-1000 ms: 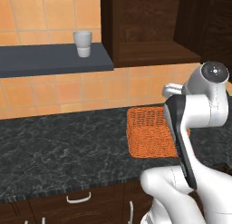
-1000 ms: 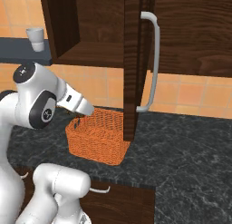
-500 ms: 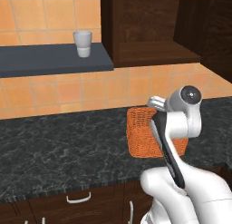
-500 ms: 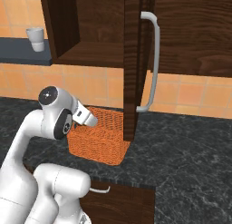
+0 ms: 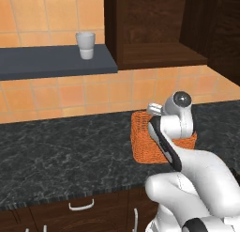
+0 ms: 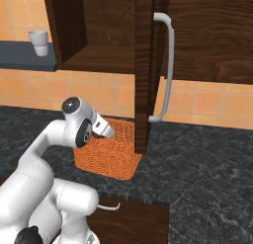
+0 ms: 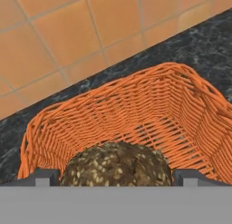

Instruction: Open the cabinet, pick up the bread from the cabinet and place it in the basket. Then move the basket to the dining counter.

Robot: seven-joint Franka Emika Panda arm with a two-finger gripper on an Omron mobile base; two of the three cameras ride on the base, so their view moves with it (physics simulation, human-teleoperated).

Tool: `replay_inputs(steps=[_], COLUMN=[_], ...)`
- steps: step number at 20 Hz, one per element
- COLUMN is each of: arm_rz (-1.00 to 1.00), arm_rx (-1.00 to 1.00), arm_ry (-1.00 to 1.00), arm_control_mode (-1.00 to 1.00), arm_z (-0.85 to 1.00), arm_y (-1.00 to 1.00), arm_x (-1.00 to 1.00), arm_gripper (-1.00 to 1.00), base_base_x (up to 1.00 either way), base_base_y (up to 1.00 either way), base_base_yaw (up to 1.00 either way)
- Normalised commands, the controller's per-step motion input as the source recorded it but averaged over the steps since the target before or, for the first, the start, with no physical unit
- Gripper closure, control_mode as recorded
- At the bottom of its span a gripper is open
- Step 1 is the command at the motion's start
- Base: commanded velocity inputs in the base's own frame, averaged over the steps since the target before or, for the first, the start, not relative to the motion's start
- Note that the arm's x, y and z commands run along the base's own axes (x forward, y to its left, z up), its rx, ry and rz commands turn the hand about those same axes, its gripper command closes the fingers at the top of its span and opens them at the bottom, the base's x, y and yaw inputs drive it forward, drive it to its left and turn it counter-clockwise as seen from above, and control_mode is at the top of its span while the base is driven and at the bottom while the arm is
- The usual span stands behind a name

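The orange wicker basket (image 5: 139, 143) (image 6: 107, 158) (image 7: 136, 105) stands on the black marbled counter, below the cabinet (image 5: 154, 29). The cabinet's door (image 6: 146, 65) is swung open, with its silver bar handle (image 6: 169, 65) facing out. The dark lumpy bread (image 7: 117, 166) is held in my gripper. My gripper (image 7: 117, 178) reaches down into the basket, closed on the bread, with one fingertip (image 7: 41, 177) at each side of it. The white hand (image 6: 103, 129) slants into the basket's near left rim. The dining counter is out of view.
A small white cup (image 5: 86, 44) (image 6: 38, 42) stands on a dark wall shelf (image 5: 56, 62) to the left. The black marbled counter (image 5: 56, 151) stretches left and right of the basket. Drawers with curved handles (image 5: 80, 206) are below. The open door hangs just right of the basket.
The arm has folded down and forward, bringing the hand from above the counter down into the basket. The jaws have stayed closed on the bread. The basket and the door have not moved.
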Motion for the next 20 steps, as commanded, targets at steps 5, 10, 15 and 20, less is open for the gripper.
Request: replay_inputs(steps=[5, 10, 15, 20], arm_rz=[0.00, 0.00, 0.00, 0.00], arm_rx=[0.00, 0.00, 0.00, 0.00], arm_ry=[0.07, 0.07, 0.05, 0.07], arm_control_mode=[-1.00, -1.00, -1.00, -1.00], arm_z=[-0.22, -0.51, -0.48, -0.01], arm_y=[-0.09, 0.00, 0.00, -0.09], arm_x=[0.11, 0.33, 0.29, 0.30], arm_gripper=[1.00, 1.00, 1.00, 1.00], base_base_x=[0.00, 0.00, 0.00, 0.00], base_base_y=[0.00, 0.00, 0.00, 0.00], base_base_yaw=[0.00, 0.00, 0.00, 0.00])
